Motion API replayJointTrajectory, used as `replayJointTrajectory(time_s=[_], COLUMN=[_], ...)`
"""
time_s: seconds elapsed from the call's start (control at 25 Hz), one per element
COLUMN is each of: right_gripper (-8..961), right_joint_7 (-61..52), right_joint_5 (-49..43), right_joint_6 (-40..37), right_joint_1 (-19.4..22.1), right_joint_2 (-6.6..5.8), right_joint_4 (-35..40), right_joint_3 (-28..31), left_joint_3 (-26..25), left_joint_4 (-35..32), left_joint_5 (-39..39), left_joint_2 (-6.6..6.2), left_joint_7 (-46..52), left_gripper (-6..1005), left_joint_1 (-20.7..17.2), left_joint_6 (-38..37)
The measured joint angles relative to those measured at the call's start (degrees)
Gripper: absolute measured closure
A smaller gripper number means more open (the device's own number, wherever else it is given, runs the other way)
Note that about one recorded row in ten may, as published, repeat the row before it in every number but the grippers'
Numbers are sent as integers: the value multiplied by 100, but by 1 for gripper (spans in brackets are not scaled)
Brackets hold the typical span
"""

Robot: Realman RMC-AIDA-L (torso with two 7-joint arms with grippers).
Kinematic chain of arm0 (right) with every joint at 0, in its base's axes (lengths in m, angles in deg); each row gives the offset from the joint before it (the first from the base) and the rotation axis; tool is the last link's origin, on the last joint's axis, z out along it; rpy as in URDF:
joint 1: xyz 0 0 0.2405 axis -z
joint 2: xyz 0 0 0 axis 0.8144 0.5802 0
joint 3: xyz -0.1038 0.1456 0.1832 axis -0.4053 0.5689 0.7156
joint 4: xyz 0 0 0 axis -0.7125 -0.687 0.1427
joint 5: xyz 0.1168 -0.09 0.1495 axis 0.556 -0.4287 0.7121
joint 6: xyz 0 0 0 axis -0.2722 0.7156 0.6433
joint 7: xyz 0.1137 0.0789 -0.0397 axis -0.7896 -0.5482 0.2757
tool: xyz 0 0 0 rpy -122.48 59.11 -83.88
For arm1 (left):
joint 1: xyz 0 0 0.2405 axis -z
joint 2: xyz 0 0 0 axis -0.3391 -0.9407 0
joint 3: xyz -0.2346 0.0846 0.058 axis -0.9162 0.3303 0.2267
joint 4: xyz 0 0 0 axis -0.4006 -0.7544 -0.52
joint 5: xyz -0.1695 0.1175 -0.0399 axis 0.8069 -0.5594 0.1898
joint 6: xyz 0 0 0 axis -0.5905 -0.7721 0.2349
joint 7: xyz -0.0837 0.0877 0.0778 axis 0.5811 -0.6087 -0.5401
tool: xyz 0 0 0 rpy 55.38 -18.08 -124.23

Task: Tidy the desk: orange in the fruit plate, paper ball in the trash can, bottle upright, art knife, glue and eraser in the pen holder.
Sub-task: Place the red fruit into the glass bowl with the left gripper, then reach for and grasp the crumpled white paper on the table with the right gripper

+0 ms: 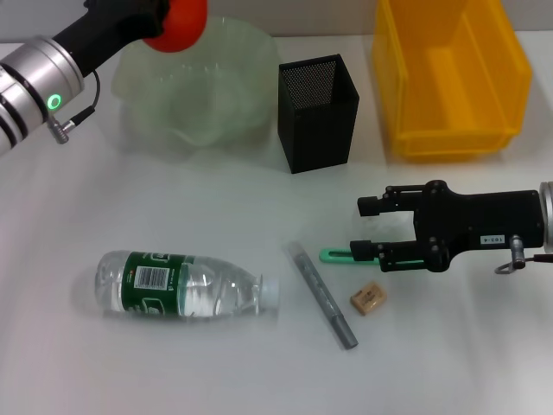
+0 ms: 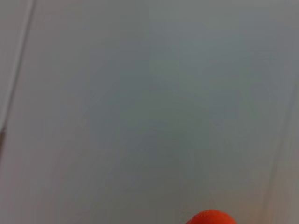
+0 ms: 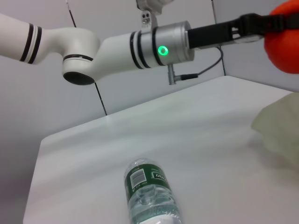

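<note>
My left gripper [image 1: 162, 19] is shut on the orange [image 1: 186, 26], held in the air over the back edge of the pale green fruit plate [image 1: 203, 91]. The right wrist view shows the orange [image 3: 286, 39] too. The bottle [image 1: 181, 285] lies on its side on the desk [image 1: 78, 207], cap pointing right. The grey glue [image 1: 321, 294] and the tan eraser [image 1: 368, 299] lie to its right. My right gripper [image 1: 367, 227] is open just above the desk, its nearer finger over the mint-green art knife [image 1: 333, 254]. The black pen holder [image 1: 318, 112] stands mid-back. The paper ball is out of view.
The yellow trash can [image 1: 449, 73] sits at the back right, beside the pen holder. The left arm reaches in from the far left at the back. The right arm comes in from the right edge, low over the desk.
</note>
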Motion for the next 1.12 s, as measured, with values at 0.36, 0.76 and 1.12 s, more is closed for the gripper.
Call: replayJointTrajectory(time_s=[0.36,0.76,1.12], right_gripper=[257,255,255], right_joint_7=[0,0,1], right_joint_5=[0,0,3], right_joint_6=[6,11,173], right_joint_1=[-3,-3,2], right_joint_2=[9,15,45], right_joint_4=[0,0,0], right_joint_3=[3,0,33], left_joint_3=[-10,50,55], left_joint_4=[556,630,637], left_joint_5=[665,695,701], left_joint_2=[30,36,32], left_joint_7=[-1228,-1439,-1393], left_gripper=[918,773,388], left_joint_1=[271,292,292], left_joint_6=[669,696,542])
